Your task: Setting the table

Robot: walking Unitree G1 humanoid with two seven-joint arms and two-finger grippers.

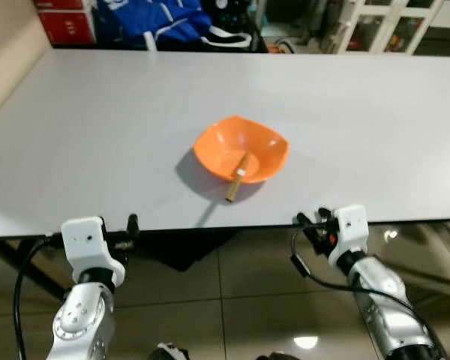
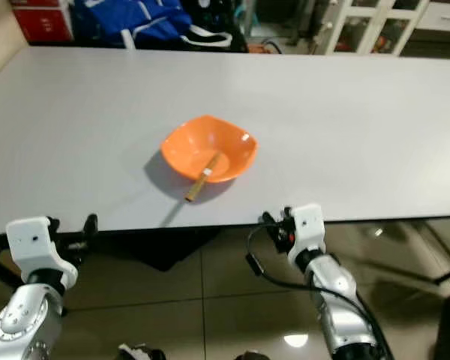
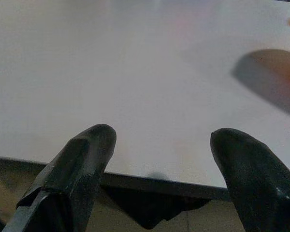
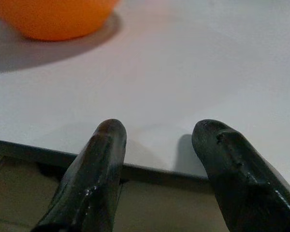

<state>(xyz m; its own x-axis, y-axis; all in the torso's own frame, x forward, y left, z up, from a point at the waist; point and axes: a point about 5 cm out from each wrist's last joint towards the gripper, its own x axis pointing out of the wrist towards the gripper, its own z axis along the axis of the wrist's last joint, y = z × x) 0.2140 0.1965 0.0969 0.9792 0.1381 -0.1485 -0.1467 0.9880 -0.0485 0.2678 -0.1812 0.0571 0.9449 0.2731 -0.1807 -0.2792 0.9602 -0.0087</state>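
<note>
Orange bowl (image 1: 241,149) on the grey table (image 1: 97,135), a stick (image 1: 237,178) leaning out over its rim. Left gripper (image 3: 159,159) and right gripper (image 4: 157,145) at the near edge, both spread apart, holding nothing.

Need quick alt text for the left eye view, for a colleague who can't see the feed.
An orange bowl sits near the middle of a grey table, with a wooden-handled utensil leaning out over its near rim. The left gripper and right gripper are at the table's near edge, both empty. Blue bags and red boxes lie beyond the far edge.

The orange bowl (image 4: 58,17) is cut off by the right wrist view's edge, its rim unseen.
</note>
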